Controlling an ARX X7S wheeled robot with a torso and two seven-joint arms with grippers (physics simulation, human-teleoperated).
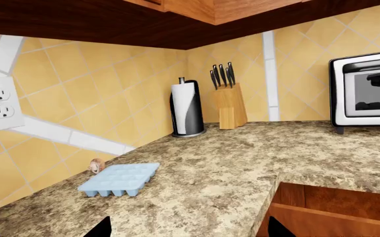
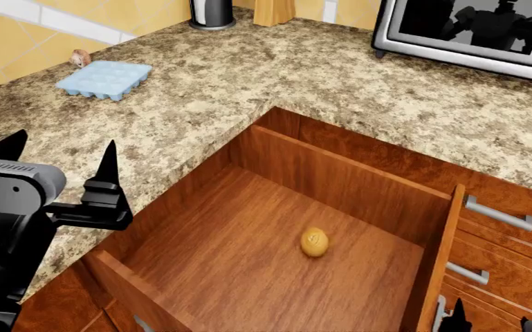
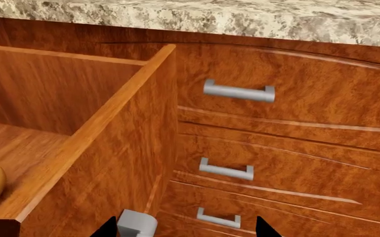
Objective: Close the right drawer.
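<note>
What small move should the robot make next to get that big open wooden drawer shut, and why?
Probably swing the right tool round to the front panel of the large reddish-brown wooden right drawer, ready to push. The drawer stands pulled far out, and the open tool sits low beside its front panel, facing the stacked drawer fronts, touching nothing.

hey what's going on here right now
A two-armed robot faces a kitchen corner where the right drawer is pulled wide open, with a small round yellowish item inside. Neither arm is touching it yet. The left gripper hovers open over the countertop beside the drawer's left side. The right gripper is low by the drawer's front panel, facing the stacked drawer fronts, fingers apart. An ice tray and a toaster oven sit on the counter.
</note>
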